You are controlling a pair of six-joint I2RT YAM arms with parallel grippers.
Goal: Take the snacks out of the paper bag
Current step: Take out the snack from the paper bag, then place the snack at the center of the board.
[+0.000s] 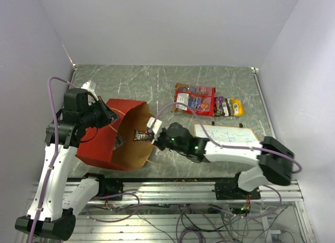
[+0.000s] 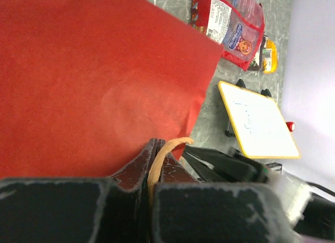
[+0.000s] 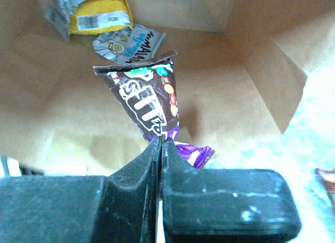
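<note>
The paper bag [image 1: 97, 146], matt red outside and raw brown kraft within; the dark-brown packet [image 3: 152, 104], glossy crinkled film; the worktop [image 1: 141, 80], smooth grey marble-patterned.

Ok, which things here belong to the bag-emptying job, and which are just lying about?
Job: paper bag, its handle pinched by the left gripper; brown packet in the right gripper; yellow packet and pale packet inside the bag; big red snack bag and two small packets already out.
Lying about: white board.

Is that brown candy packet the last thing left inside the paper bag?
No, a yellow packet and a pale blue-white packet lie deeper inside the paper bag, beyond the brown packet.
</note>
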